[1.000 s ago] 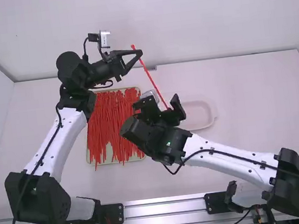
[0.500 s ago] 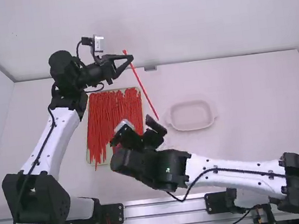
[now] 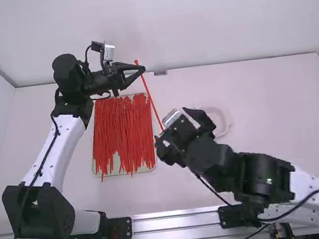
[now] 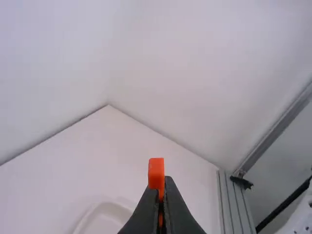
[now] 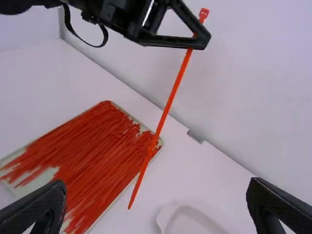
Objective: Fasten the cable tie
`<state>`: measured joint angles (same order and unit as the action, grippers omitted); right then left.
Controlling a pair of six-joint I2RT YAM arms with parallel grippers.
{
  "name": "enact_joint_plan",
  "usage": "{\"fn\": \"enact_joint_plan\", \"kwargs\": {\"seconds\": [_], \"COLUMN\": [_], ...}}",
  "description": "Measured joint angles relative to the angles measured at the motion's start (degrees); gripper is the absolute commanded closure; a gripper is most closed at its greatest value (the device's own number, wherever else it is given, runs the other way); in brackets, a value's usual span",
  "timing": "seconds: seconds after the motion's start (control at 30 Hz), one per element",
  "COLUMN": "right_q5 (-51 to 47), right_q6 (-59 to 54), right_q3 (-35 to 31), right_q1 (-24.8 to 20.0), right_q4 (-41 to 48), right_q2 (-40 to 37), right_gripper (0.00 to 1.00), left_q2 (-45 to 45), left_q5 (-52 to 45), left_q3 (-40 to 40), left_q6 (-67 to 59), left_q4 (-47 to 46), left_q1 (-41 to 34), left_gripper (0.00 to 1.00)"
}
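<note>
A single red cable tie (image 3: 152, 100) hangs tail-down above the table, held just below its square head by my left gripper (image 3: 140, 69), which is shut on it. In the left wrist view the head (image 4: 156, 173) sticks out above the closed fingertips (image 4: 161, 204). My right gripper (image 3: 184, 122) is wide open beside the tie's lower end, without touching it. The right wrist view looks up the tie (image 5: 168, 109) toward the left gripper (image 5: 200, 40), with my own right gripper (image 5: 156, 219) spread at the corners.
A pile of red cable ties (image 3: 120, 130) lies on a flat tray (image 3: 145, 169) left of centre, and shows again as ties (image 5: 87, 146) on the tray (image 5: 12, 170). A white shallow dish (image 3: 223, 124) sits behind the right gripper.
The right arm rose and turned, keeping its open gripper near the tie's tail. The left gripper shifted slightly, still holding the tie.
</note>
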<state>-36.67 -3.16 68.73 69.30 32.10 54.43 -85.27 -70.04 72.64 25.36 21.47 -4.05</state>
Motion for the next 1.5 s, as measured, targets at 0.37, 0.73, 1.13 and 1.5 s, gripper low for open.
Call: {"fn": "enact_joint_plan", "kwargs": {"seconds": [0.37, 0.73, 1.13, 1.5], "right_q5": [22.10, 42.21, 72.13, 103.86], "right_q6": [-4.55, -5.22, -5.22, -6.19], "right_q3": [-1.18, -10.67, -14.49, -14.49], "right_q1": [-17.68, -34.64, -49.46, -63.56], "right_q4": [-2.60, -16.24, -27.28, -40.39], "right_q2": [-8.39, -6.23, 4.59, 16.26], "right_gripper": [0.02, 0.02, 0.01, 0.01], "left_q2": [0.00, 0.00, 0.00, 0.00], "left_q5": [-6.60, -11.02, -11.87, -12.07], "left_q3": [-0.02, -0.02, -0.02, 0.00], "left_q6": [-2.23, -8.24, -12.81, -13.42], "left_q4": [-0.39, -2.25, -1.95, 1.07], "left_q1": [-0.02, -0.22, -0.24, -0.28], "left_gripper": [0.99, 0.99, 0.99, 0.99]}}
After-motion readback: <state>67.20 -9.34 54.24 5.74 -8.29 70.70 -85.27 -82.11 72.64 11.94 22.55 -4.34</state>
